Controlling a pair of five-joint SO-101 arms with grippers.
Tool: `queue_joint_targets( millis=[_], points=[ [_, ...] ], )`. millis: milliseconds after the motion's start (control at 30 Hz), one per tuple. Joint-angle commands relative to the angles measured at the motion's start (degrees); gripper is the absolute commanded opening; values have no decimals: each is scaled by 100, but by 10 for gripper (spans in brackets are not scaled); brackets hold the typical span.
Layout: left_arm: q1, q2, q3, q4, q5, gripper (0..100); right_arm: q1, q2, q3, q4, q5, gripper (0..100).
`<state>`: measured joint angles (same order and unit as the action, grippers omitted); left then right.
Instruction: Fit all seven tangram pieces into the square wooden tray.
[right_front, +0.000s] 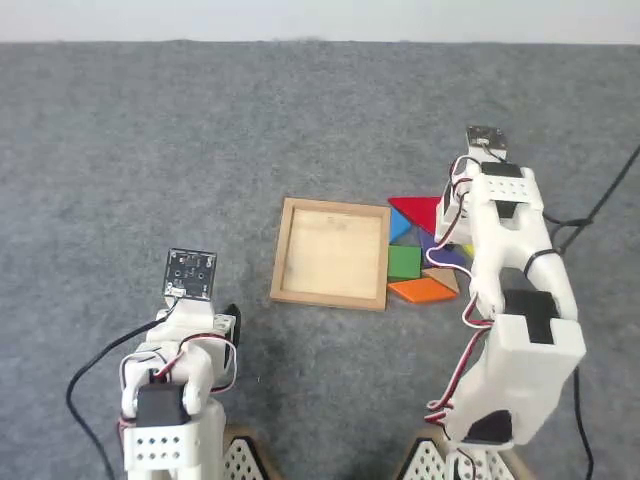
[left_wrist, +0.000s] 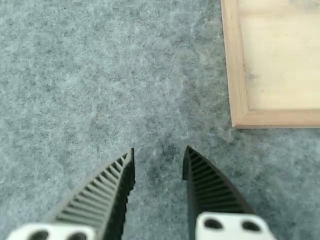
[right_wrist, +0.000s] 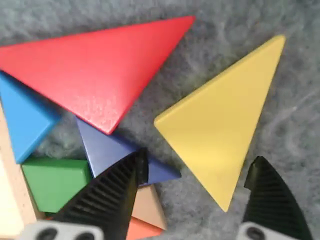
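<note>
The right gripper (right_wrist: 199, 160) hangs wide open over the yellow triangle (right_wrist: 220, 125), which lies among the loose pieces just beside the empty wooden tray (right_front: 280, 255), near the middle of the tabletop (right_front: 150, 130). A clean pick likely means coming straight down, with the fingers clearing the dark-blue piece (right_wrist: 107, 147). The left gripper (left_wrist: 159, 152), parted and empty, sits near the tray's corner.

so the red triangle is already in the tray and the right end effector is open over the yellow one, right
Not quite: the red triangle lies outside the tray, beside it, as the high view shows. The right end effector is indeed open over the yellow triangle.
</note>
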<state>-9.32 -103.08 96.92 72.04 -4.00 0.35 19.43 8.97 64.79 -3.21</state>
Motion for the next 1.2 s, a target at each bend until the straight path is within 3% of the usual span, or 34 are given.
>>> queue_joint_targets(
  millis=[0, 367, 633, 800, 1167],
  points=[
    [0, -158, -48, 53, -35, 153, 154, -31, -308, -207, -70, 303],
    [0, -158, -48, 53, -35, 153, 110, 13, -316, -664, -1301, 303],
    [0, -158, -48, 53, -35, 153, 75, 22, -308, -1033, -1451, 303],
    [0, -158, -48, 53, -35, 153, 84, 22, -281, -1007, -1916, 303],
    [0, -158, -48, 53, -35, 153, 75, 22, -273, -620, -1213, 303]
  ],
)
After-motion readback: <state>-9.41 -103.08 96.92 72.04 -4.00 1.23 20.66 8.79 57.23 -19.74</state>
